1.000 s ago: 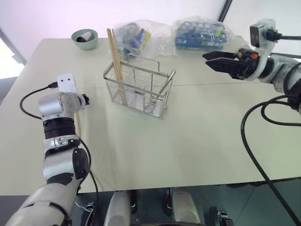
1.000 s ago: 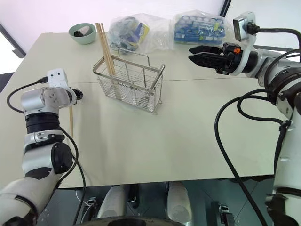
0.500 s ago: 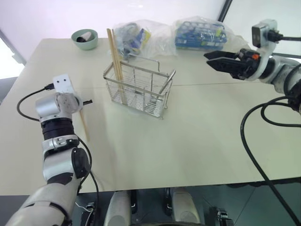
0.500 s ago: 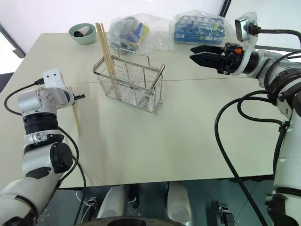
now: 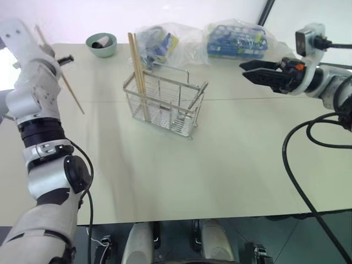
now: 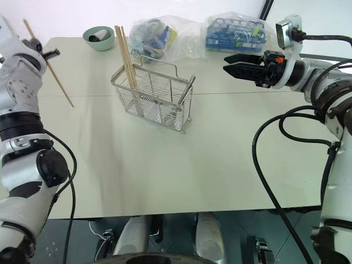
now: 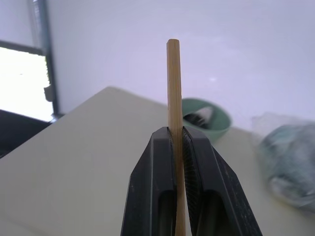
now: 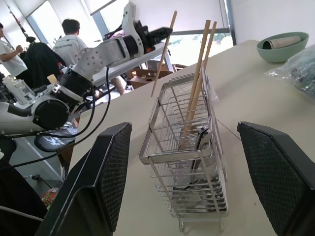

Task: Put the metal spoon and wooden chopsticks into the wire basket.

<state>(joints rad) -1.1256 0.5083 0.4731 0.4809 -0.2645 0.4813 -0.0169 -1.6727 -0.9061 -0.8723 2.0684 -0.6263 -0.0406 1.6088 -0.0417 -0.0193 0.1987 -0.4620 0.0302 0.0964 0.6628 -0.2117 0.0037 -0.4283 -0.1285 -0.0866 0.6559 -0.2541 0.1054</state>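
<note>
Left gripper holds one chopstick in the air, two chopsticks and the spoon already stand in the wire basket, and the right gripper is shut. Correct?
Not quite. The right wrist view shows the right gripper open, empty. The rest holds: the left gripper clamps a chopstick, with two chopsticks and the spoon in the wire basket.

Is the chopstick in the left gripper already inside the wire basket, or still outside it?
Outside. The left gripper holds the chopstick in the air, apart from the wire basket.

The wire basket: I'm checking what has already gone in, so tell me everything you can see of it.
The wire basket is a rectangular caddy of thin silver bars with see-through sides and a raised loop handle. It stands upright on the table, mid-table. Two wooden chopsticks lean inside, poking above the rim, beside a metal spoon.
</note>
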